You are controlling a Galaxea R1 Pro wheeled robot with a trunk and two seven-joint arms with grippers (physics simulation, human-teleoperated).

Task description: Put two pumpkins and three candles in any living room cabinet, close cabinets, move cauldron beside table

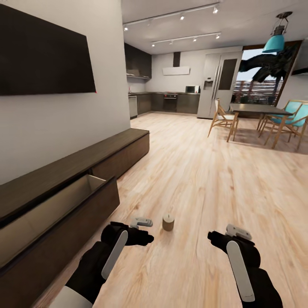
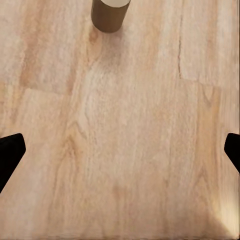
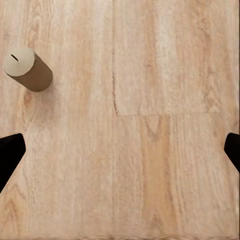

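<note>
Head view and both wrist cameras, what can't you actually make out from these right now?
- Open drawer of the cabinet: head view, its front panel hides the inside bottom, so contents unknown.
- Candle: left wrist view, top cut off by the picture edge.
- Left gripper and right gripper: wrist views catch just dark fingertips at the edges.

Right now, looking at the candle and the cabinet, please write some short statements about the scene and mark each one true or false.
1. The candle stands upright on the wooden floor. True.
2. The left gripper is shut on the candle. False: its fingers are spread wide and the candle stands apart from it.
3. One drawer of the cabinet is pulled open. True.
4. The right gripper holds a pumpkin. False: it is open and holds nothing.
</note>
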